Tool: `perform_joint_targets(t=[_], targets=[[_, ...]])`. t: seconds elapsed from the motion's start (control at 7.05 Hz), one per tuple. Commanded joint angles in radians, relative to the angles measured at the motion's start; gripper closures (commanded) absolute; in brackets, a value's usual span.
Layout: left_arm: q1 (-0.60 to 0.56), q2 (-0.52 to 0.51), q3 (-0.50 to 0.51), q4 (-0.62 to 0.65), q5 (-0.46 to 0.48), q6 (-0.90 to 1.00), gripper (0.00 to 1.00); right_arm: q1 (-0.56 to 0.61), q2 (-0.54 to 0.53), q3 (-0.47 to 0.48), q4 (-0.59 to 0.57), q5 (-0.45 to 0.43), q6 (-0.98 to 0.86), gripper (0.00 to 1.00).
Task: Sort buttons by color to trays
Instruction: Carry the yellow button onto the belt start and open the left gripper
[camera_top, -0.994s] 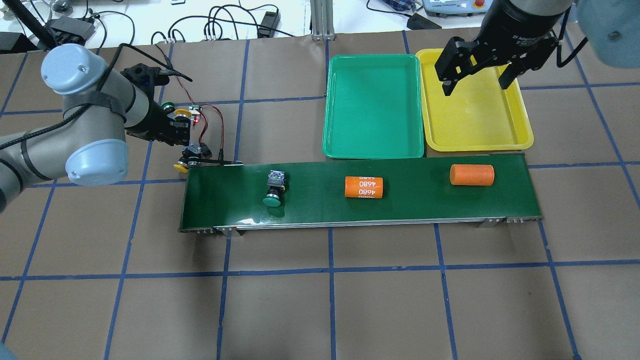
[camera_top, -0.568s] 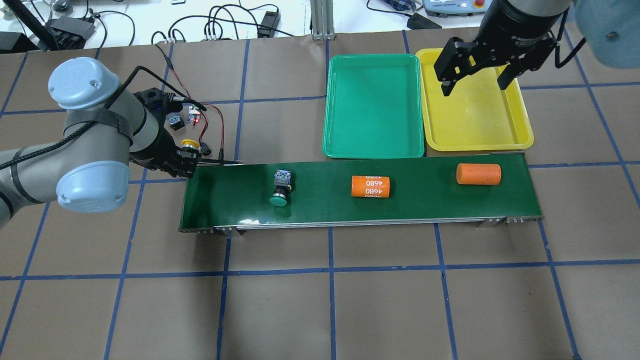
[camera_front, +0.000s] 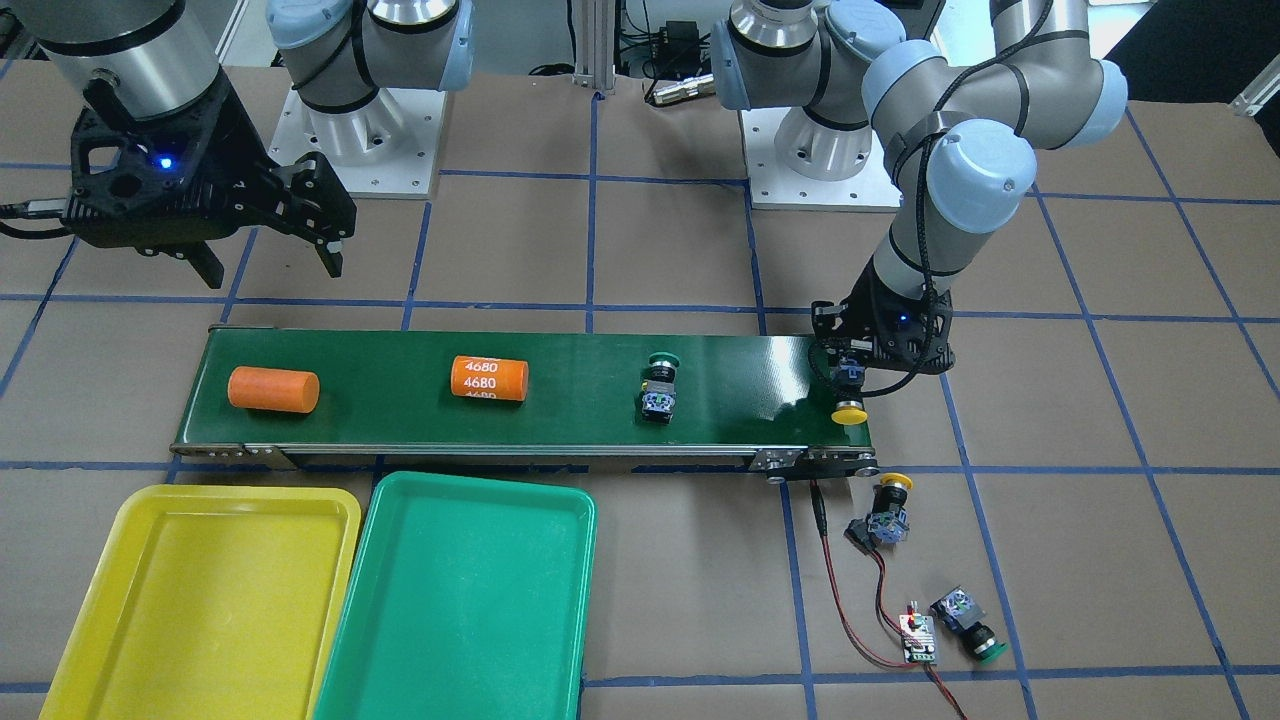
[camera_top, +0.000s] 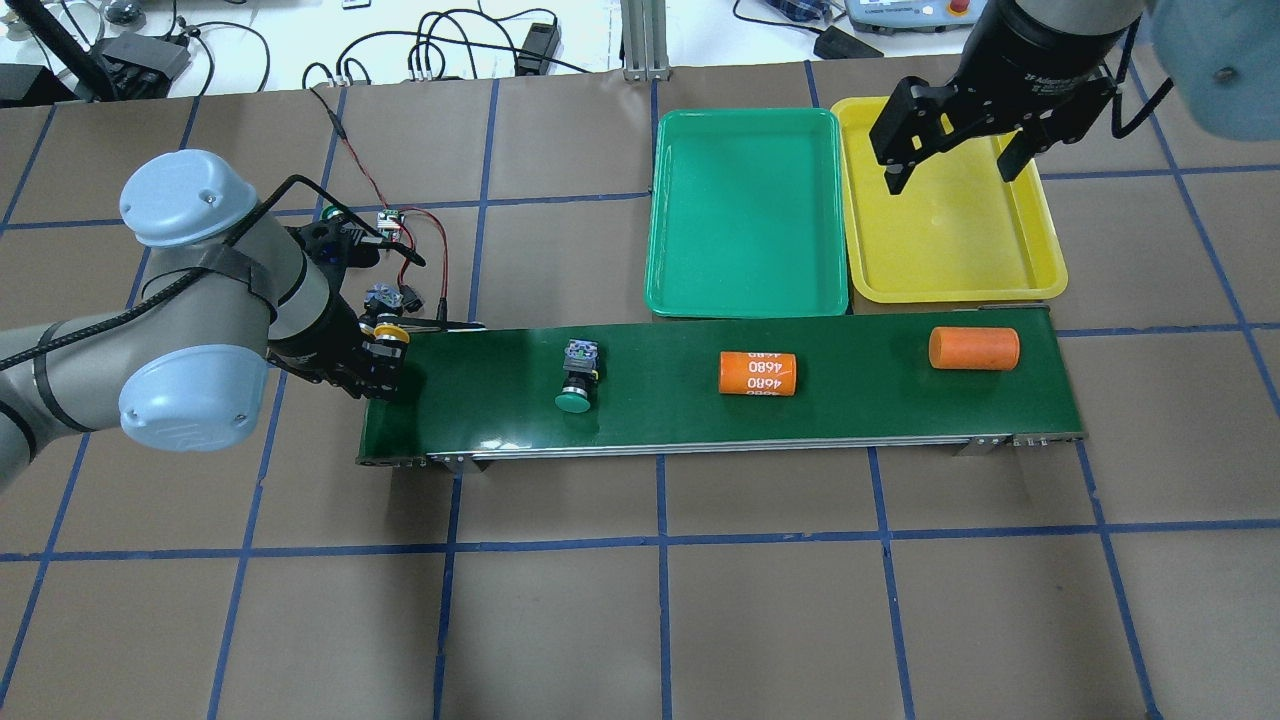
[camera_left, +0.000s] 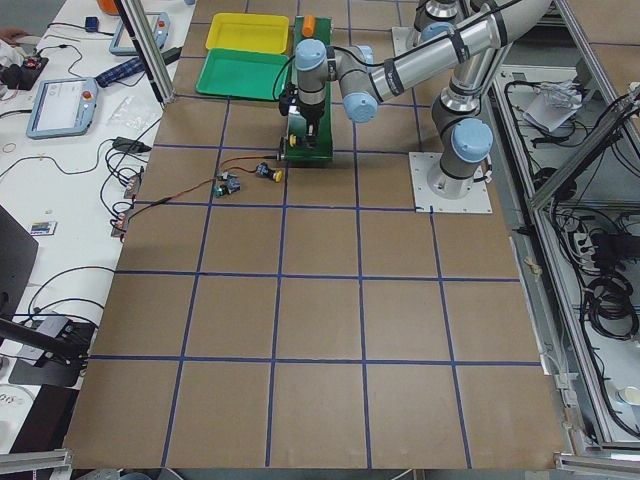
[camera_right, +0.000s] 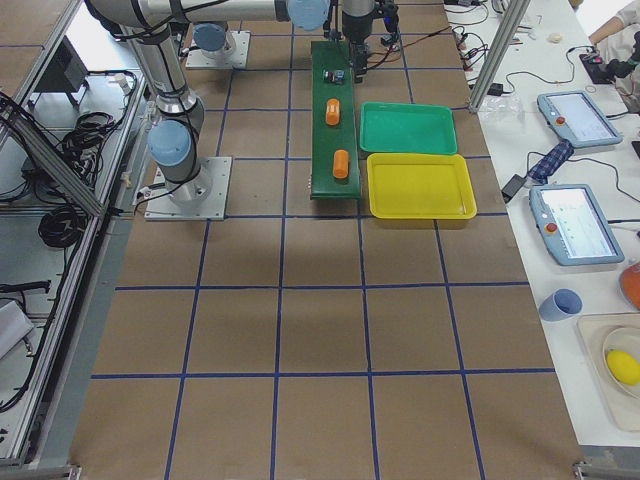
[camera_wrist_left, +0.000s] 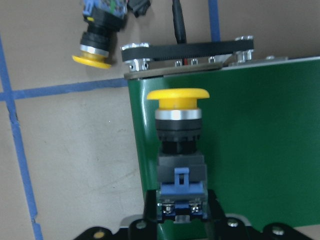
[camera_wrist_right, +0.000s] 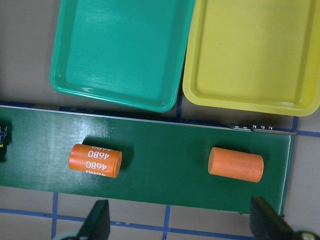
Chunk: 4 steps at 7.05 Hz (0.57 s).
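My left gripper (camera_top: 383, 352) is shut on a yellow button (camera_wrist_left: 180, 130) by its blue-black body, low over the conveyor's left end (camera_front: 848, 412). A second yellow button (camera_front: 888, 505) and a green button (camera_front: 970, 622) lie on the table beyond that end. Another green button (camera_top: 576, 384) lies on the belt, cap towards me. The green tray (camera_top: 745, 215) and the yellow tray (camera_top: 950, 225) sit side by side behind the belt; both hold nothing. My right gripper (camera_top: 950, 177) is open and holds nothing, high above the belt.
Two orange cylinders (camera_top: 757, 373) (camera_top: 973, 349) lie on the dark-green conveyor belt (camera_top: 660, 410), right of the green button. A small circuit board (camera_front: 918, 640) with red-black wires lies next to the loose buttons. Brown paper with blue tape lines covers the table.
My left gripper carried the yellow button from the table beyond the belt to the belt's left end. The green button and both cylinders shifted right on the belt. The right gripper stayed put.
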Motion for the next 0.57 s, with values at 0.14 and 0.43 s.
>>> perform_joint_targets(t=[0.14,0.43], targets=[[0.001,-0.005,-0.008,0.002,-0.006,0.001,0.39,0.000,-0.002,0.003,0.000,0.002,0.000,0.00],[-0.002,0.006,-0.007,-0.002,-0.006,-0.012,0.00,0.000,-0.002,0.003,0.000,0.002,-0.002,0.00]])
